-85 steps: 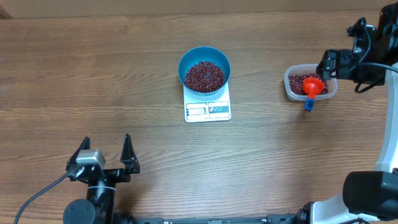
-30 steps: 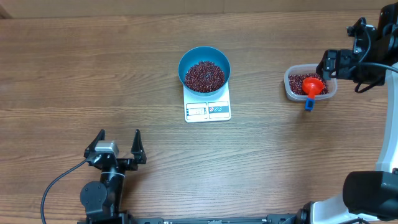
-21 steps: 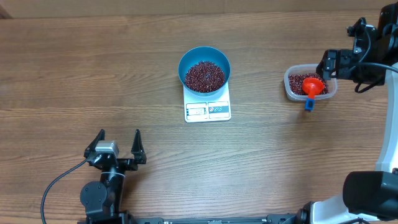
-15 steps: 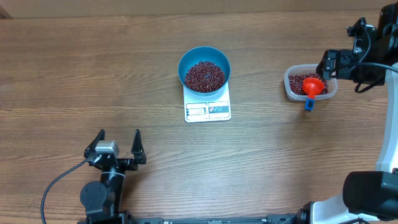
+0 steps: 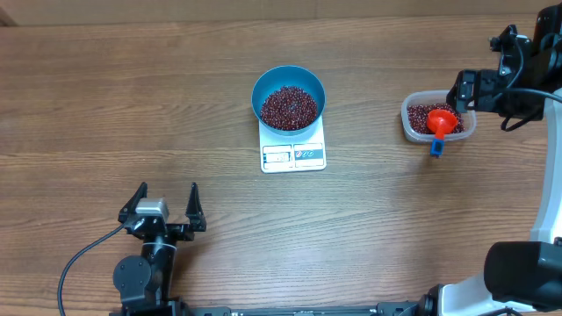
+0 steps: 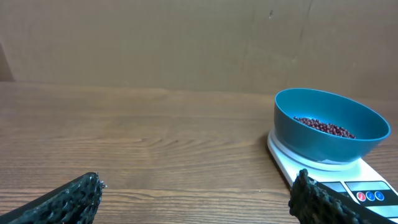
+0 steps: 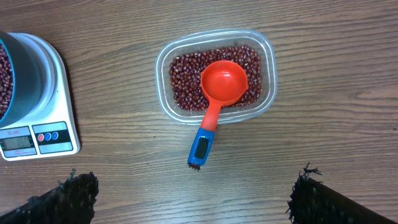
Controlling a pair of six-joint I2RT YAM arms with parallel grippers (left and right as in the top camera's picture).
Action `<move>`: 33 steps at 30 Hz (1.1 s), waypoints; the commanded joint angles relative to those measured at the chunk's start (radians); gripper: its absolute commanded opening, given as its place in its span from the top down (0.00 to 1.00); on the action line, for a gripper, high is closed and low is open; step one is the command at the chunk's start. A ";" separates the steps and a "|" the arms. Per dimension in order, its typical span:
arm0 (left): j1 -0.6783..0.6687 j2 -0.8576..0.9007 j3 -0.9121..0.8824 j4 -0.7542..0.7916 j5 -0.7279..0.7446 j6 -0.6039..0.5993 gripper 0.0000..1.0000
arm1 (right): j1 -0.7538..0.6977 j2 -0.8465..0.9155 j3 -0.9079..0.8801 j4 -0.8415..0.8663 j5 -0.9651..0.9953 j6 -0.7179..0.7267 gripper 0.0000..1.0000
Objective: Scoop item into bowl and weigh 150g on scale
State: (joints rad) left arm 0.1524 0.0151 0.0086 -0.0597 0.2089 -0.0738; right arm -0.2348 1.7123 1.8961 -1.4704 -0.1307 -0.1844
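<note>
Beans (image 5: 288, 106) fill the bowl (image 5: 260, 88), which sits on the back half of the scale (image 5: 294, 156), mid table (image 5: 132, 88). Scale's display and buttons face the front edge; readout too small to read. More beans in a clear tub (image 5: 411, 125) well right of the scale. Red scoop (image 5: 443, 121) lies in the tub, cup up, blue handle end sticking out over the near rim. Left gripper (image 5: 167, 190) low at front-left, well apart from the scale, jaws wide open, empty. Right gripper (image 7: 193, 199) hangs by the tub, jaws spread wide, holding nothing, clear of the scoop.
</note>
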 commanded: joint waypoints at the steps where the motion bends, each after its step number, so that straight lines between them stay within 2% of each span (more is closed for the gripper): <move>1: 0.004 -0.011 -0.004 -0.006 -0.006 0.023 0.01 | 0.000 -0.007 0.023 0.002 -0.005 -0.004 0.00; 11: -0.009 -0.011 -0.004 -0.006 -0.003 0.018 0.01 | 0.000 -0.007 0.023 0.002 -0.005 -0.004 0.00; 20: -0.113 -0.011 -0.004 -0.013 -0.081 0.018 0.00 | 0.000 -0.007 0.023 0.002 -0.005 -0.004 0.00; 33: -0.130 -0.011 -0.004 -0.019 -0.142 0.018 0.00 | 0.000 -0.007 0.023 0.002 -0.005 -0.004 0.00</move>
State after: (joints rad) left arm 0.0319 0.0151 0.0086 -0.0692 0.1020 -0.0708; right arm -0.2348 1.7123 1.8961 -1.4696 -0.1307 -0.1844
